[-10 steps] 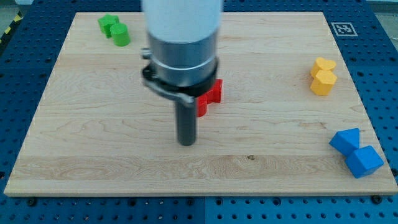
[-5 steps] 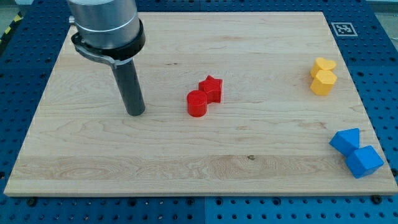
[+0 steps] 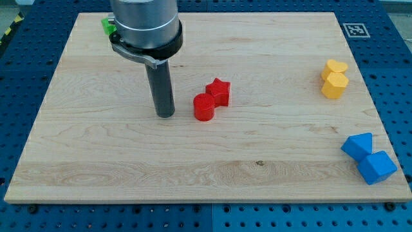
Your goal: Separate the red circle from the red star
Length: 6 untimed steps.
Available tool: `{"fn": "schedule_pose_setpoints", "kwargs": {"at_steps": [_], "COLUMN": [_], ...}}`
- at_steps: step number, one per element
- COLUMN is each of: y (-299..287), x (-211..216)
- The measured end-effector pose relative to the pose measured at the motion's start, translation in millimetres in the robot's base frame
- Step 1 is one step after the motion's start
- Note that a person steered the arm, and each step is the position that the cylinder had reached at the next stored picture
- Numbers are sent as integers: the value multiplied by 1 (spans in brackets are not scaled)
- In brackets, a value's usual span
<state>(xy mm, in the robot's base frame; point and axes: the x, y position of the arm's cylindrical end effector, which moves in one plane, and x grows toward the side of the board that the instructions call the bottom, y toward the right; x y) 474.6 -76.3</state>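
Observation:
The red circle (image 3: 204,107) sits near the middle of the wooden board (image 3: 257,187), touching the red star (image 3: 219,92), which lies just up and to the right of it. My tip (image 3: 166,115) rests on the board a short way to the left of the red circle, with a small gap between them. The rod rises from the tip to the arm's grey body at the view's top.
Two yellow blocks (image 3: 334,78) sit together at the right. Two blue blocks (image 3: 368,158) lie at the lower right. A green block (image 3: 107,25) shows at the top left, mostly hidden by the arm. A marker tag (image 3: 353,29) is at the top right corner.
My tip went left from in front of the red blocks to the board's left part, then came back right, now close to the left of the red circle. The blocks have not moved.

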Motion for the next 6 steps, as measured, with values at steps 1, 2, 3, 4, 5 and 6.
{"fn": "schedule_pose_setpoints", "kwargs": {"at_steps": [1,2,3,4,5,6], "y": [0,1,5,11,18,25], "x": [0,0,0,0,0,0]}}
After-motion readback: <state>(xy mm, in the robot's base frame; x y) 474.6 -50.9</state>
